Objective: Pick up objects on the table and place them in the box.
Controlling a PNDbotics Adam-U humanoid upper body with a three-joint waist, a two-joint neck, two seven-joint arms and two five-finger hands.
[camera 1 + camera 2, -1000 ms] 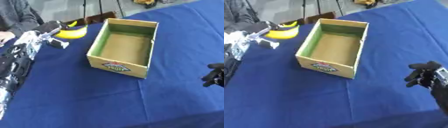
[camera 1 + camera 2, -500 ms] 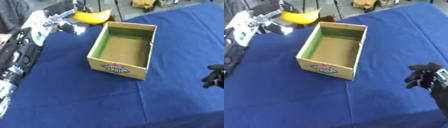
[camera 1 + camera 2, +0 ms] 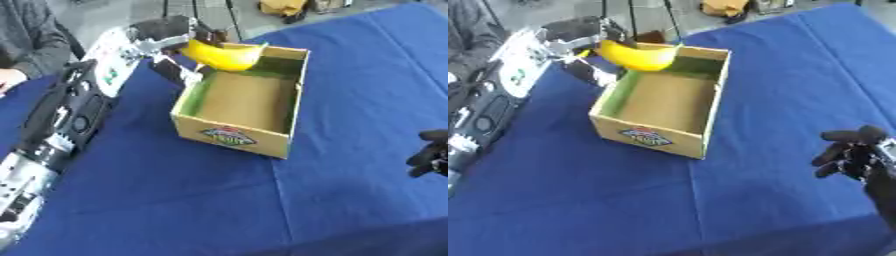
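**Banana carried up to the box's far corner**

The left hand (image 3: 171, 35) has its fingers curled round a yellow banana (image 3: 224, 56) and now holds it above the cardboard box (image 3: 229, 135), at the box's 11 o'clock corner, its right tip over the far wall. A second ago the banana was already in the hand above the blue tablecloth (image 3: 157, 200), off at about 10 o'clock from the box; half a second ago it was closer, short of the rim. So the pick is done and the carry is nearly over: the fruit hangs over the rim rather than clearly over the open floor of the box, which looks bare.

The judgement is that a short move toward 5 o'clock, then a release, would finish this placement. Let go where it is, the banana might catch the wall.

The right hand (image 3: 852, 152) idles at 4 o'clock from the box, well apart, fingers open and holding nothing, much as it was before.
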